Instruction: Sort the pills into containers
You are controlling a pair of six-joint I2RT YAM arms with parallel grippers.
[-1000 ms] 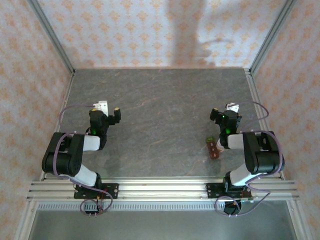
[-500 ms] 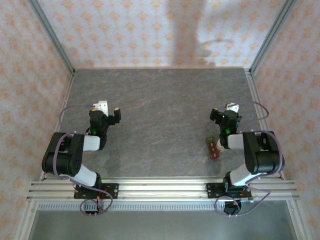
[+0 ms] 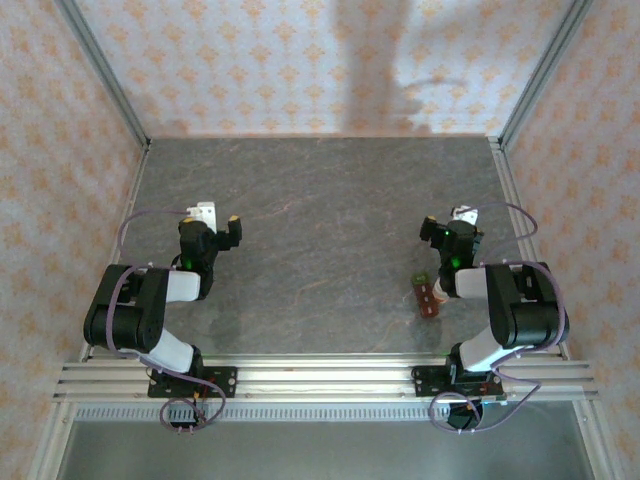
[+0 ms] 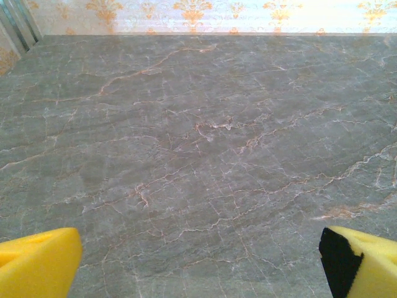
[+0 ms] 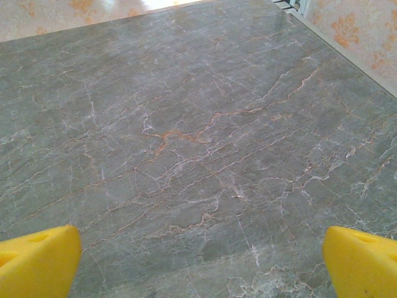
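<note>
Grey stone veined with rust makes up the bench (image 3: 330, 200), which has papered walls (image 3: 280, 60) on three sides and a metal rail (image 3: 320, 375) along the near edge where my two arms are bolted.

From above, my left pincer (image 3: 210, 218) sits at about 9 o'clock on the bench, aimed toward 12. Its jaws are spread wide. The left wrist camera shows the same pincer (image 4: 198, 267) with its yellow pads (image 4: 37, 261) in the two bottom corners of the view, well apart, and bare stone between them. The pad at the lower right shows a black inner face.

My right pincer (image 3: 448, 222) sits at about 3 o'clock, also aimed toward 12 and also spread. Seen from the right wrist, this pincer (image 5: 198, 267) has one yellow pad in each bottom corner, with bare veined stone between and ahead of them. It pinches nothing.

The strip of containers (image 3: 427, 295) lies flat on the bench at about 5 o'clock, just beside my right forearm on its 9 o'clock side. It is nearer the rail than the right pincer is, at about 7 o'clock from it. The strip is reddish-brown with a green end (image 3: 420, 277) pointing toward 12. It is too small here for me to tell whether its compartments are open or what is inside them.
</note>
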